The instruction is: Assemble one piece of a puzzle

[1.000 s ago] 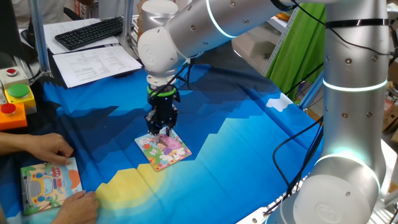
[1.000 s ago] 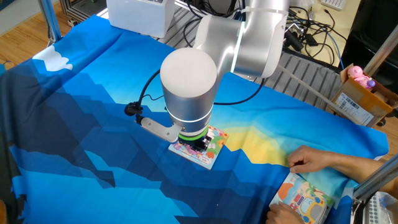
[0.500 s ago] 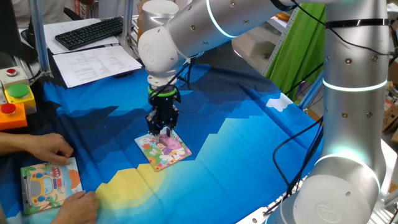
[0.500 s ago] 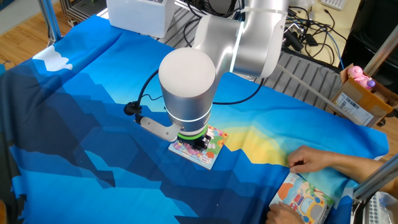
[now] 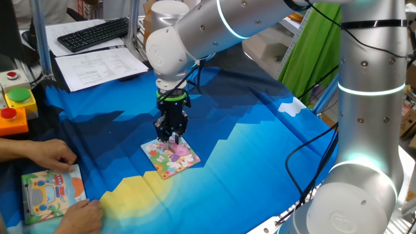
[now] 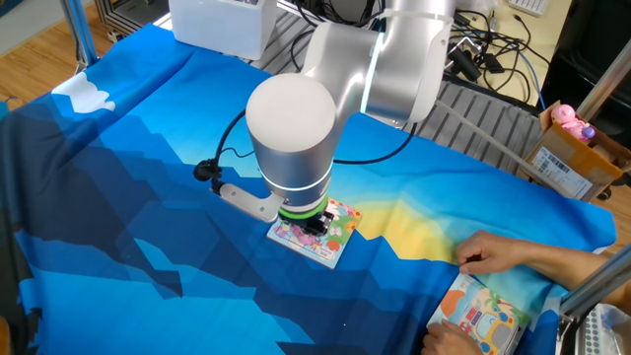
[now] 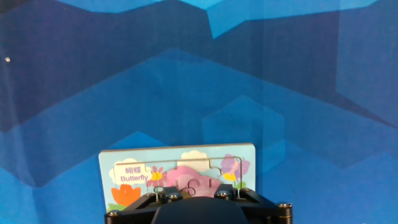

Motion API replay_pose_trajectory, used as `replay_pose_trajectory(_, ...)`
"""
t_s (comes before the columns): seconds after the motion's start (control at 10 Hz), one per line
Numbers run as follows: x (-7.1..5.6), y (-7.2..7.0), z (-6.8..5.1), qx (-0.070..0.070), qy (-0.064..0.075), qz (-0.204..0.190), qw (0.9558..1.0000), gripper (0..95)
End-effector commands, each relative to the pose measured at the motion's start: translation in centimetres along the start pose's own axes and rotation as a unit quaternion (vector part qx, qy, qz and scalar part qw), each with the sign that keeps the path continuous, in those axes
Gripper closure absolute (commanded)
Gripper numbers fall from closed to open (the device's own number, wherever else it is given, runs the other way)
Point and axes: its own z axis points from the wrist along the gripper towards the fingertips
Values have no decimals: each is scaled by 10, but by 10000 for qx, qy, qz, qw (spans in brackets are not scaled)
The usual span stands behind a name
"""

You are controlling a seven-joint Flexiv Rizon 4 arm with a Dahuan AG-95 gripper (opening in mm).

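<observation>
- Second board (image 5: pixel 51 193), pale blue-bordered with an orange vehicle picture: near left corner of the cloth, a person's hands (image 5: pixel 49 155) on it, one at its far edge, one at its near right corner.
- Button box (image 5: pixel 16 104) with green and red buttons: left edge, behind those hands.
- Keyboard (image 5: pixel 94 34) and printed sheets (image 5: pixel 97 66): far left, off the cloth.
- Cloth (image 5: pixel 247 162): blue, with a yellow patch toward the near side, covers the table.
- Puzzle (image 5: pixel 170 156): flat on the cloth, centre of the scene, turned corner-on to this camera. In the other fixed view it (image 6: pixel 317 235) lies partly hidden under the wrist.
- Gripper (image 5: pixel 171 138): points steeply down over the puzzle's far corner, fingertips at or just above the board. Fingers part-way closed; a small pale pink bit shows between the tips. Cannot tell whether this is the piece in a grip or the board's print.
- Hand view: the puzzle (image 7: pixel 177 177) fills the lower centre, a "Butterfly" label at its left; gripper body hides its near edge and the fingertips.
- Piece: not separately made out in any view.
- Arm (image 5: pixel 364 117): silver, rises at the right.
</observation>
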Motion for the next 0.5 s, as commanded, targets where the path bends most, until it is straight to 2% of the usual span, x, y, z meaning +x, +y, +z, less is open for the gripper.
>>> replay_pose_trajectory(0.1,0,1,-1,1,25,-10,10000,950)
replay_pose_trajectory(0.5,0,1,0,13,41,13,10000,950)
